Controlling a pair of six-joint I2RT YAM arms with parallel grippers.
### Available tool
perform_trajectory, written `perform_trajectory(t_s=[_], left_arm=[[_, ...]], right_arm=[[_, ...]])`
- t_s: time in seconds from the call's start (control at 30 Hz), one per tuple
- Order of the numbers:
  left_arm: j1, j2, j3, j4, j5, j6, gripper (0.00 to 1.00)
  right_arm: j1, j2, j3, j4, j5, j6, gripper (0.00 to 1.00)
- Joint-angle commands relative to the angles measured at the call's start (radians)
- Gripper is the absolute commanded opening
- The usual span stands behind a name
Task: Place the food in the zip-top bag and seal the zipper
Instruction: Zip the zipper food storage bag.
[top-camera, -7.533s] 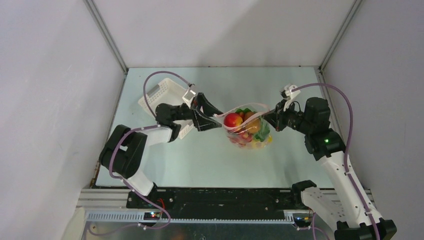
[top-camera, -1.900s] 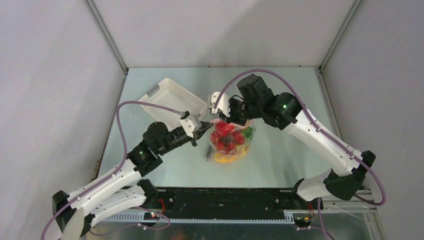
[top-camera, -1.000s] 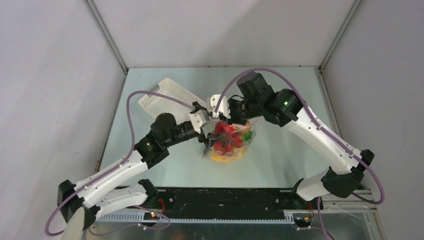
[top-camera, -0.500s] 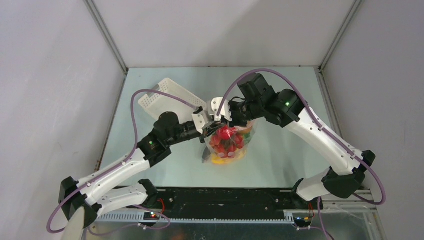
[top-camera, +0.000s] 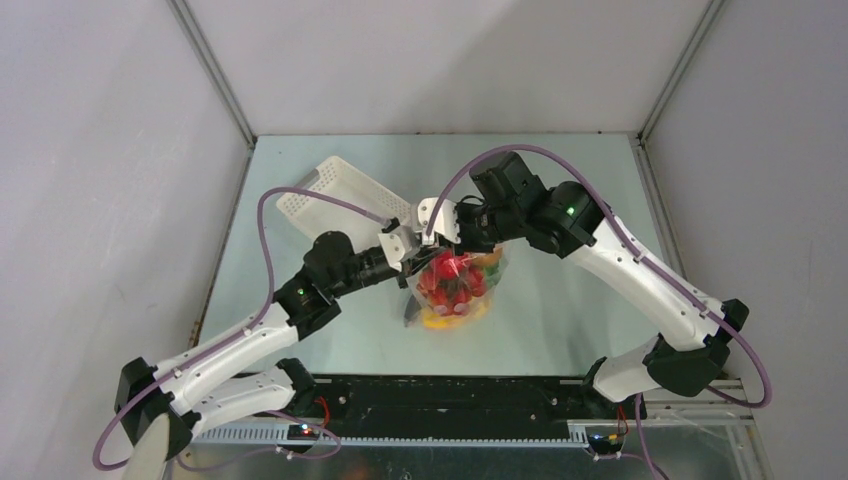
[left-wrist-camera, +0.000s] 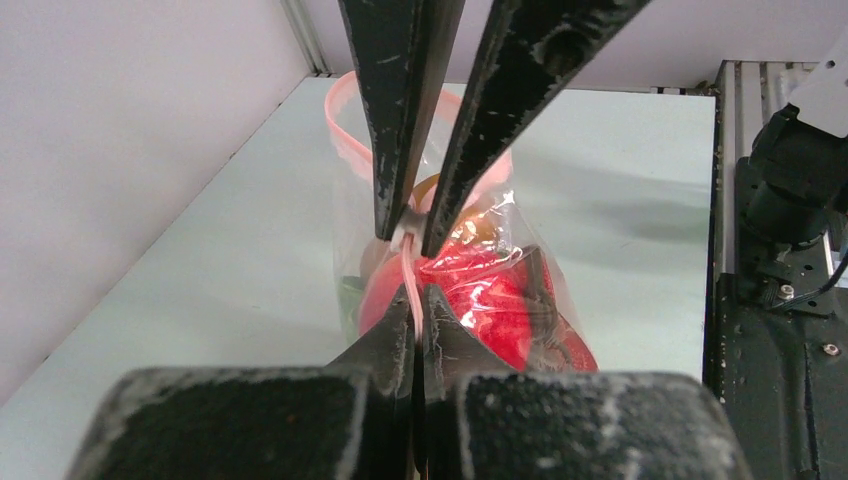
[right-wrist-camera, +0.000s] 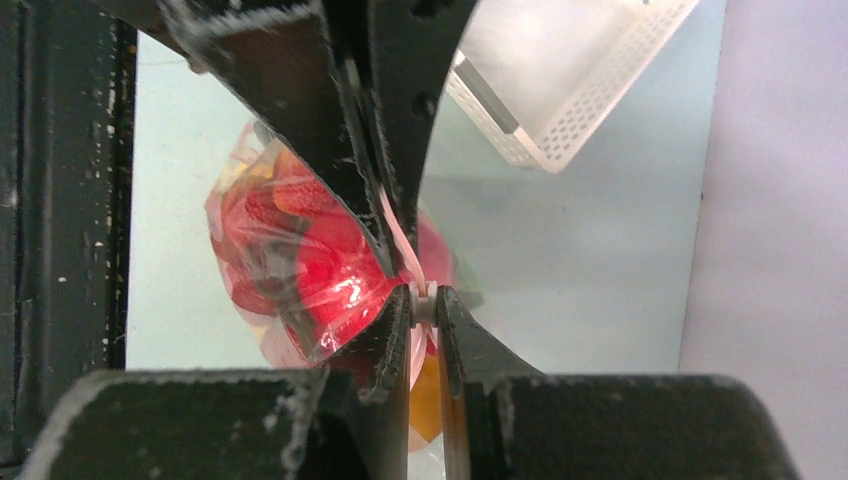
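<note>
The zip-top bag (top-camera: 455, 292) hangs over the middle of the table with the food (top-camera: 452, 283) inside: red pieces (left-wrist-camera: 492, 302) on top, yellow and orange below (right-wrist-camera: 426, 398). My left gripper (left-wrist-camera: 416, 296) is shut on the pink zipper (left-wrist-camera: 407, 272) at the bag's top edge. Facing it, almost tip to tip, my right gripper (right-wrist-camera: 423, 298) is shut on a small white slider (right-wrist-camera: 423, 302) on the same strip. In the top view the left gripper (top-camera: 417, 254) and right gripper (top-camera: 438, 240) meet above the bag. Beyond the right fingertips (left-wrist-camera: 400, 215) the zipper loops open.
A white lattice basket (top-camera: 335, 192) stands tilted at the back left, behind the left arm, and also shows as the basket (right-wrist-camera: 572, 82) in the right wrist view. The black rail (top-camera: 440, 395) with both arm bases runs along the near edge.
The left gripper, open beside the bag a second ago, has moved in and shut on the pink strip. The right gripper moved left and took a new hold before that.
</note>
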Motion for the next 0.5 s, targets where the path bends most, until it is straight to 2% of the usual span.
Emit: perform_trajectory(t_s=[0.0, 0.47], left_arm=[[0.000, -0.042, -0.014, 0.051, -0.008, -0.013, 0.00], [0.000, -0.062, -0.034, 0.047, -0.032, -0.003, 0.00]], right_arm=[[-0.038, -0.016, 0.009, 0.020, 0.197, -0.009, 0.05], [-0.139, -0.033, -0.009, -0.015, 0.234, -0.055, 0.08]])
